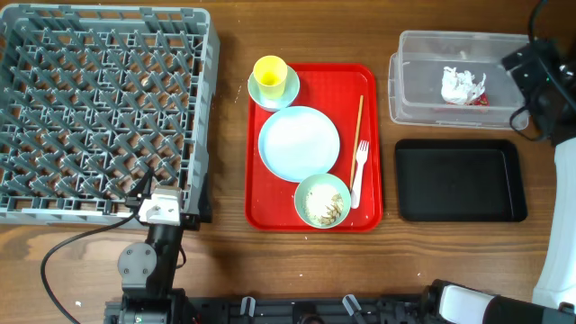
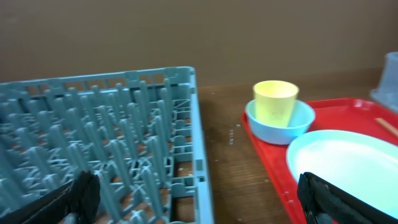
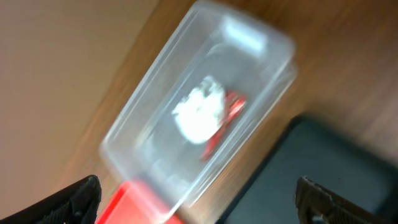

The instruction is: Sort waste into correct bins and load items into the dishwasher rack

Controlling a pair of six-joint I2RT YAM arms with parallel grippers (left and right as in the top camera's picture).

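Logging sort state: crumpled wrapper (image 1: 463,86) inside clear tub (image 1: 414,112).
Tub sits right of red tray (image 1: 270,211), rack (image 1: 99,108) left of it; on it: yellow cup (image 1: 270,72) in upper bowl (image 1: 290,91), plate (image 1: 299,142), lower bowl (image 1: 300,200) with rice scraps (image 1: 326,209), fork (image 1: 359,171), chopstick (image 1: 360,121). Jaws of left gripper (image 2: 202,202) and right gripper (image 3: 199,199) stand wide apart, empty.
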